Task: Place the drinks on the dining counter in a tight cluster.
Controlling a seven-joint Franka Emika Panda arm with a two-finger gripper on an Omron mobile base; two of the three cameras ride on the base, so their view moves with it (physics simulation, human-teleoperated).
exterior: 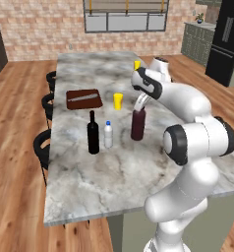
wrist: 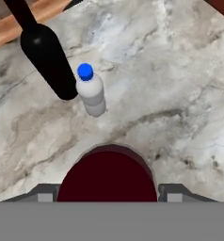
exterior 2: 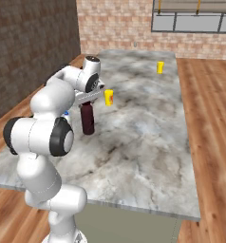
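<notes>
Three drinks stand on the marble dining counter. The tall black wine bottle and the small whitish bottle with a blue cap stand close together. A short gap to their right, the stout maroon bottle is upright. My gripper comes down on its top, shut on it with a finger on each side. Whether its base touches the counter I cannot tell.
Two yellow cups stand farther back on the counter. A brown cutting board lies at the back left. Black stools line the counter's left side. A black fridge stands at the far right.
</notes>
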